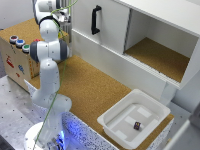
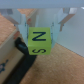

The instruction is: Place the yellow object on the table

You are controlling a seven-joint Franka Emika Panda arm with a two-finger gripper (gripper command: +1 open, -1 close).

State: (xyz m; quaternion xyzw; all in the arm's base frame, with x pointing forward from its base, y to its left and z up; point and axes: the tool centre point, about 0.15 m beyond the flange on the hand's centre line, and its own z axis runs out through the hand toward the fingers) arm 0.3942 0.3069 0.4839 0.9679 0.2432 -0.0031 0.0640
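I see gripper [image 2: 42, 27] clenched on yellow object [image 2: 40, 42], held above table [image 1: 95, 90]; lowering, release remain.

The surface [image 1: 95, 92] looks like matt, grainy brown cork with a white speckled edge, and the same cork lines the white cabinet shelf [image 1: 157, 57]. The white tray [image 1: 116, 125] seems smooth plastic, the arm's [image 1: 48, 75] shells glossy white. In the wrist view the yellow object [image 2: 40, 42] is a smooth, matt cube with dark letters.
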